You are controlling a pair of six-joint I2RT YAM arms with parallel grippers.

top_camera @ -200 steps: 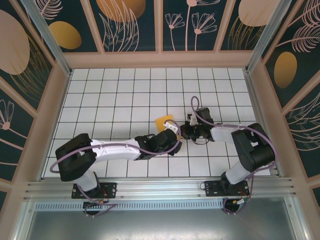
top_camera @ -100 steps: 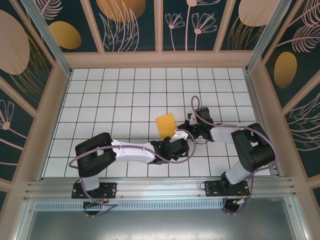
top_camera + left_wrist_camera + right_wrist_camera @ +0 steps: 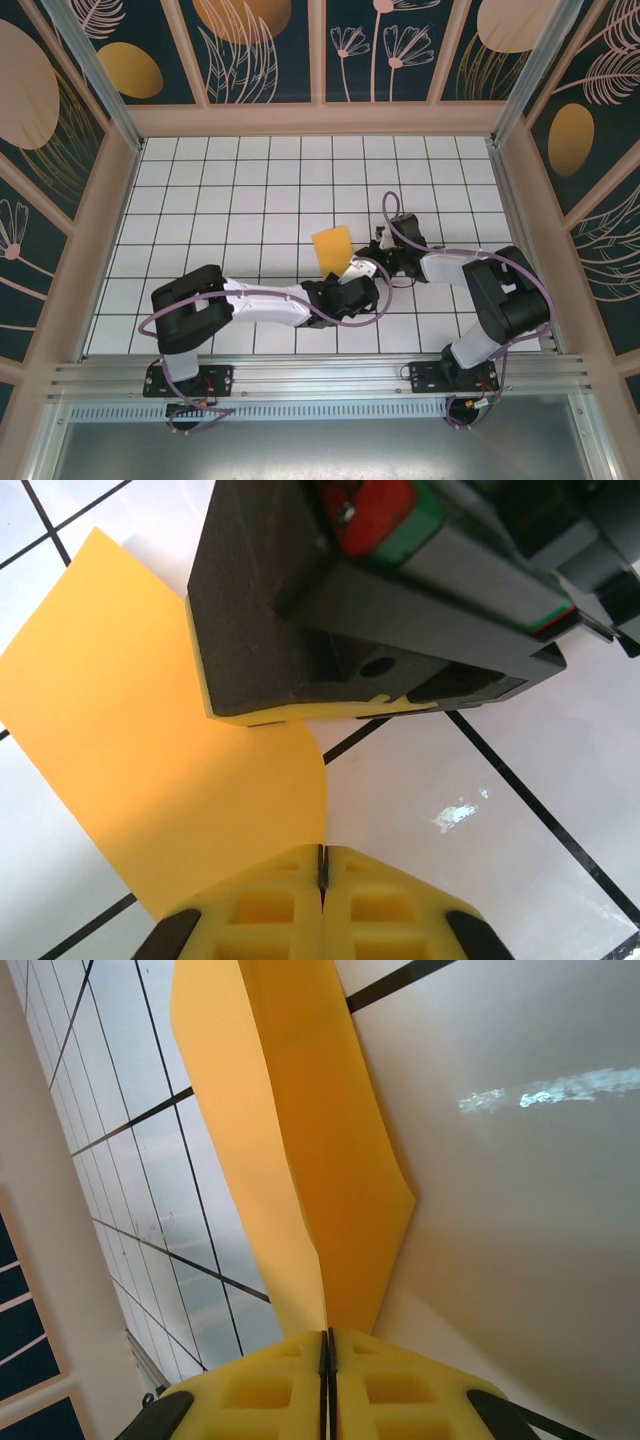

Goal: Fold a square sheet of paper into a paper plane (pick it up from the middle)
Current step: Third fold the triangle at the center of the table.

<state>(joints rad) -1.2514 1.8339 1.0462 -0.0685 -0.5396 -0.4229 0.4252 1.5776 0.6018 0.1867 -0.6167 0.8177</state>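
- The left pincer was clamped on a corner of the sheet of paper, its yellow pads pressed together.
- The right pincer gripped a folded edge of the same sheet, which rose from the seam between its closed pads.
- The sheet sat near the middle of the white-tiled desk, more of it exposed than a second earlier.
- The left arm had drawn its elbow in towards the centre since then; the right arm had hardly moved.

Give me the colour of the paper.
The paper is plain orange-yellow, with no markings. It shows best in the left wrist view.
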